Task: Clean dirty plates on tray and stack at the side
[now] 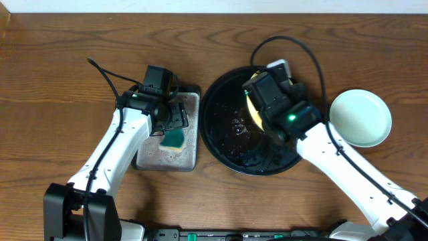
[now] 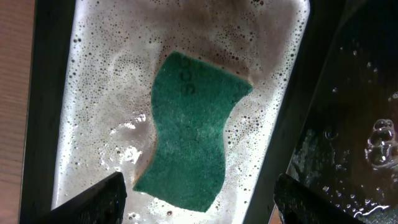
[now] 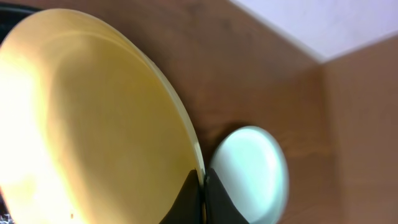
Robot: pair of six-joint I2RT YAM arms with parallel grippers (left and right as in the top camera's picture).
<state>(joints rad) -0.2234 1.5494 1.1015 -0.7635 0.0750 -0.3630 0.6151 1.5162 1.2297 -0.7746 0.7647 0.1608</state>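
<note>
Left gripper (image 2: 200,190) stands wide open and empty over a green sponge (image 2: 193,130) lying in the suds of the grey tray (image 2: 87,93), the right gripper (image 3: 202,194) is pinched shut on the yellow plate (image 3: 93,124) rim with a mint plate (image 3: 252,174) resting on the table (image 3: 261,81) beyond, and only overhead places the held plate above the black tray (image 1: 219,130).

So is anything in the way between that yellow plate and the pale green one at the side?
Nothing visible is. The right hand grips the yellow plate by its rim over the black tray, and only bare wooden table lies between the tray and the mint plate to its right.
</note>
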